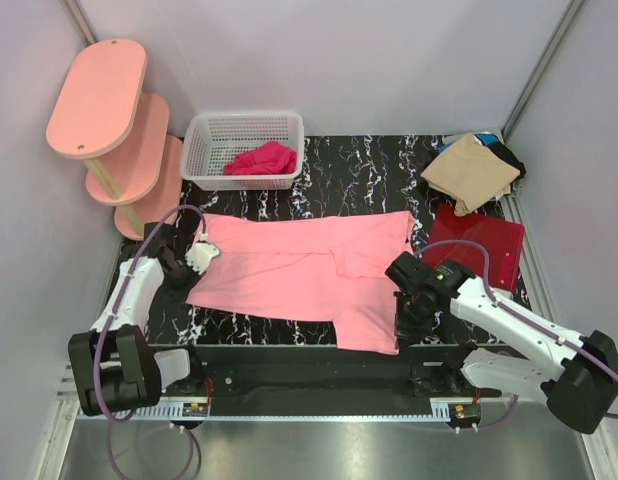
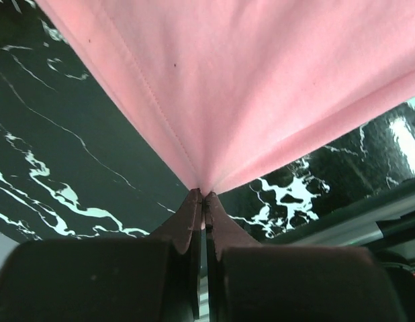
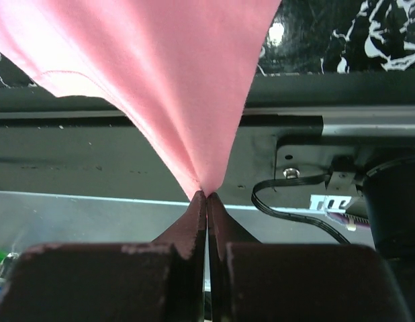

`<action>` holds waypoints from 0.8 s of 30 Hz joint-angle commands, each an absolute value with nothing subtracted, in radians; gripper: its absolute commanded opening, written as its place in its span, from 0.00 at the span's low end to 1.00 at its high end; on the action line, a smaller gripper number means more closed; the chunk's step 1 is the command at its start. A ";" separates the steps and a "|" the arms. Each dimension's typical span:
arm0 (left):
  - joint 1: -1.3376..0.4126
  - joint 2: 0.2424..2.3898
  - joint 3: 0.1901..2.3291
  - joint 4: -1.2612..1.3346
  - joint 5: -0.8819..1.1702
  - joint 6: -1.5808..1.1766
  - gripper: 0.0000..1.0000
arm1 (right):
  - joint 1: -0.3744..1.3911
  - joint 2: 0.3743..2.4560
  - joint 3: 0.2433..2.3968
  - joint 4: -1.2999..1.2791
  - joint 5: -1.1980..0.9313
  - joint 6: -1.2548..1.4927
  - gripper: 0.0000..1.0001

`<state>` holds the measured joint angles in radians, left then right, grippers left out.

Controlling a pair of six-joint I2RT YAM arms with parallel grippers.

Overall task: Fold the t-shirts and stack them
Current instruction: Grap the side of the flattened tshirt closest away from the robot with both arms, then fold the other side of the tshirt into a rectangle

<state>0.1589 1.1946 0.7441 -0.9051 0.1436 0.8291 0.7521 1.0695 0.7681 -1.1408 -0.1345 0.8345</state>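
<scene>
Your left claw [image 2: 202, 196] pinches the large salmon-pink cloth t-shirt [image 1: 289, 270] near the black marbled bench's [image 1: 369, 170] left edge; right claw [image 3: 206, 196], wrist bent down, grips its near-edge hem.

Top cam: bright, even, diffuse overhead light. Shadows soft, faint under arms. Sharp throughout, slight wide-angle bend at edges. Dull sheen on metal strip [image 1: 309, 455] nr bottom. Left wrist: pink t-shirt [image 2: 261, 80] well lit, in focus; left gripper [image 2: 204, 196] dark, soft, v. close to lens. White glare patch on marble table [image 2: 403, 137]. Rt wrist: similar, small glare spot at top.
</scene>
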 commanded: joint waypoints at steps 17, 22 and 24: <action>0.175 1.178 0.891 -0.979 0.138 0.867 0.00 | 0.756 1.140 1.060 -1.249 -0.035 0.807 0.00; 0.176 1.258 0.969 -0.970 0.141 0.859 0.00 | 0.744 1.199 1.121 -1.223 0.018 0.786 0.00; 0.176 1.285 0.992 -0.965 0.138 0.856 0.00 | 0.735 1.216 1.147 -1.223 0.044 0.776 0.00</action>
